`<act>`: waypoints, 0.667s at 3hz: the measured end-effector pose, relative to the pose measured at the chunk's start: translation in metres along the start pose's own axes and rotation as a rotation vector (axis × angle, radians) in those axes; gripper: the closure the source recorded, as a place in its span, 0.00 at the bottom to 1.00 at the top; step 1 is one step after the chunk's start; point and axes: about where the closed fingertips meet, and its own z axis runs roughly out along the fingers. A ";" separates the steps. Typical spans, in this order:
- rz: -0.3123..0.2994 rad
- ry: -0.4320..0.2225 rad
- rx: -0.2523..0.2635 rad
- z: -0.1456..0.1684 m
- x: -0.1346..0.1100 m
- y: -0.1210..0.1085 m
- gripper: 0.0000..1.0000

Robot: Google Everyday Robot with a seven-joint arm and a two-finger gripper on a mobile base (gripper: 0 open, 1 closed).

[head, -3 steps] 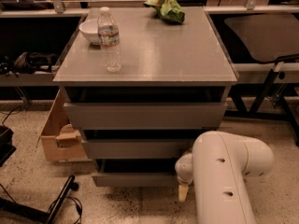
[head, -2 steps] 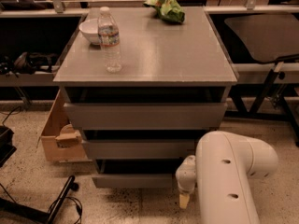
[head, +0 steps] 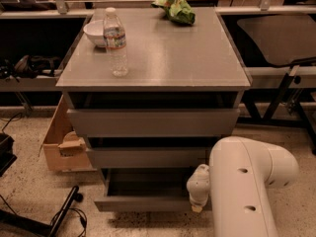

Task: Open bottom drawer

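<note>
The grey cabinet [head: 153, 58] has three flat fronts. The bottom drawer [head: 143, 204], the lowest and slimmest, is pulled out toward me, and its shallow grey tray [head: 143, 186] shows inside. My gripper [head: 197, 207] hangs at the drawer's right front corner, against the front panel, at the end of the thick white arm [head: 247, 181]. The arm hides the drawer's right end. The middle front [head: 145, 158] and the tall top front [head: 153, 122] each sit slightly out as well.
A water bottle [head: 116, 43], a white bowl [head: 95, 32] and a green bag [head: 177, 10] rest on the cabinet top. A cardboard box [head: 61, 144] stands against the left side. Black cables and a stand leg [head: 61, 214] lie at lower left. A dark table [head: 281, 38] is on the right.
The bottom drawer has slid further out toward me, showing more of its tray. My gripper and arm have moved back with the drawer front.
</note>
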 end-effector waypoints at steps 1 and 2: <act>0.000 0.000 0.000 -0.008 0.000 -0.001 0.89; -0.005 0.021 0.011 -0.020 0.005 0.000 1.00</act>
